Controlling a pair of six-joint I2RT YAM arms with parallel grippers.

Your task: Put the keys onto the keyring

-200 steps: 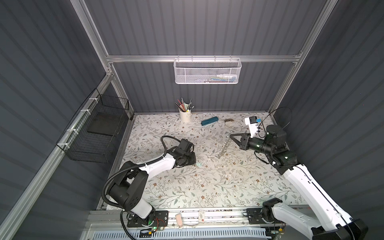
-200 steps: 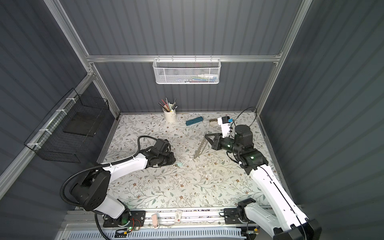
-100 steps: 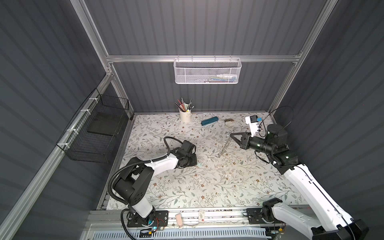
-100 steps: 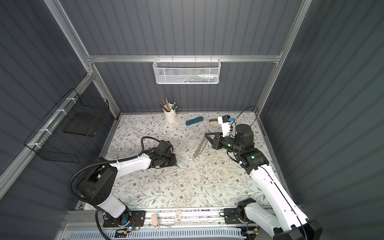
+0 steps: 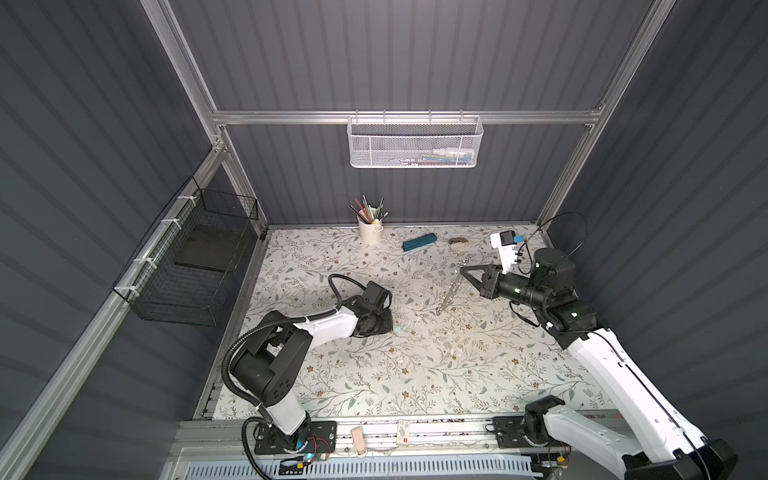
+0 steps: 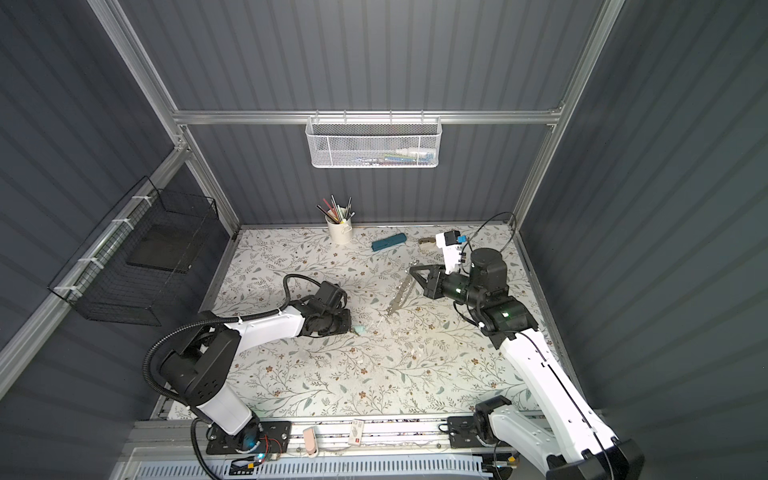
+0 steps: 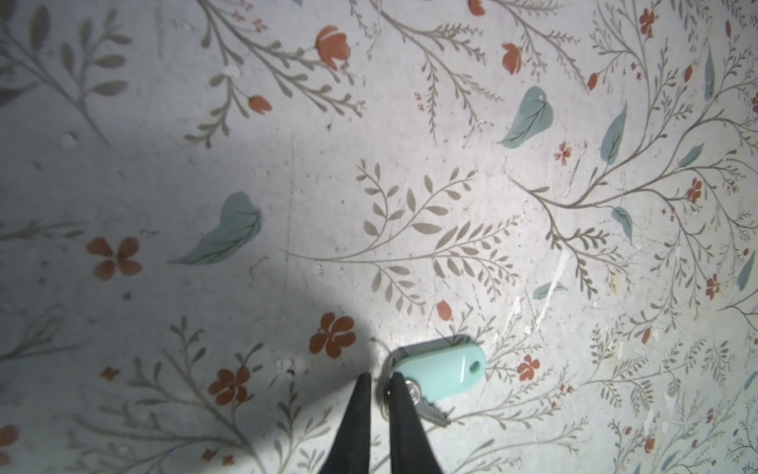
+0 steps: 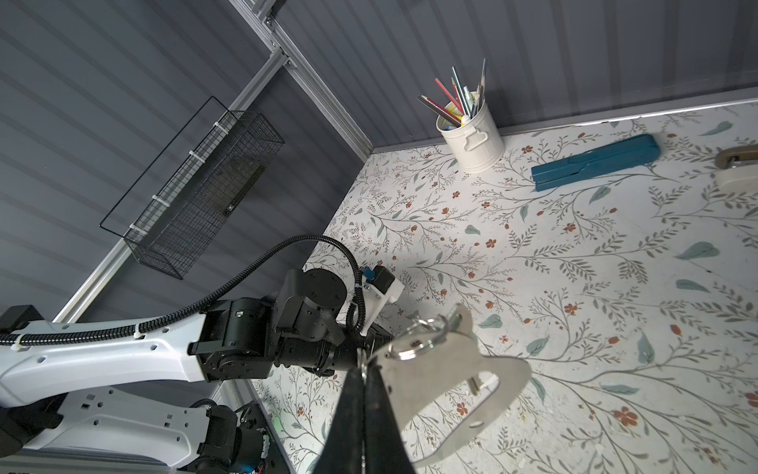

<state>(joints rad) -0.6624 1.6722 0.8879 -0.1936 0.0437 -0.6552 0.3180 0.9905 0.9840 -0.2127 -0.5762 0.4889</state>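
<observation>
One of the keys (image 7: 441, 371), with a mint-green tag and a small silver blade, lies flat on the floral table; it shows as a mint speck in both top views (image 5: 398, 330) (image 6: 360, 330). My left gripper (image 7: 379, 381) is down at the table beside it. Its dark fingers (image 7: 361, 406) stand a narrow gap apart, the key's thin ring lying in that gap against one finger. My right gripper (image 8: 363, 369) is shut on the edge of the keyring (image 8: 434, 369), holding the grey plate tilted above the table (image 5: 451, 286) (image 6: 400, 293). A silver split ring (image 8: 414, 342) hangs near the grip.
A dark-teal case (image 5: 419, 242) (image 8: 594, 162), a white pencil cup (image 5: 370, 230) (image 8: 471, 139) and a small tan object (image 5: 458, 242) lie along the back edge. A black wire basket (image 5: 187, 257) hangs on the left wall, a white mesh basket (image 5: 415, 141) on the back rail.
My left gripper's jaws have narrowed beside the key and the left arm has shifted a little. The right arm and the keyring have stayed still.
</observation>
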